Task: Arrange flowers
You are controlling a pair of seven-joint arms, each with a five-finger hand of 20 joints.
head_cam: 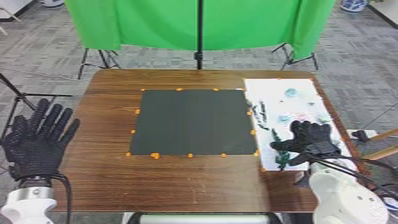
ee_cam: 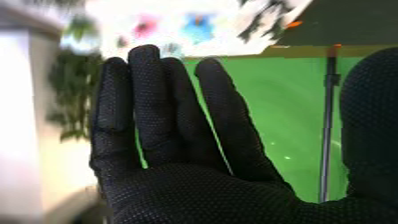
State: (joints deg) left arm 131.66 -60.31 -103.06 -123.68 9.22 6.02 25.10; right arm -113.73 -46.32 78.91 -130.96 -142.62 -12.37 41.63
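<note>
And here the flowers are found on the right side of the bench [head_cam: 98, 185], laid out along a white sheet [head_cam: 266, 87]. Over the near part of that sheet the right robot hand [head_cam: 318, 145] is held, palm and fingers above the flower rows. Its fingers are held straight and a little apart, the thumb spread well away from them, and nothing is gripped!

Just beyond the fingertips, pale blossoms [head_cam: 284, 119] are seen, and toward the far end a pale blue flower [head_cam: 290, 93] is laid, well apart from the hand. Close by the thumb, on its near side, a green leafy sprig [head_cam: 282, 159] is placed; whether it is touched cannot be told. Another leafy stem [head_cam: 261, 116] is set along the sheet's left edge, left of the hand and farther off.

In the wrist view, a pink flower [ee_cam: 144, 25] and a blue flower [ee_cam: 197, 29] are caught past the fingertips, both untouched.

Over on the left, beside the bench's edge, the left robot hand [head_cam: 34, 146] is held with fingers straight and fanned, well apart from the flowers. Between the two hands, a dark square mat [head_cam: 191, 122] is edged by orange markers [head_cam: 155, 156].
</note>
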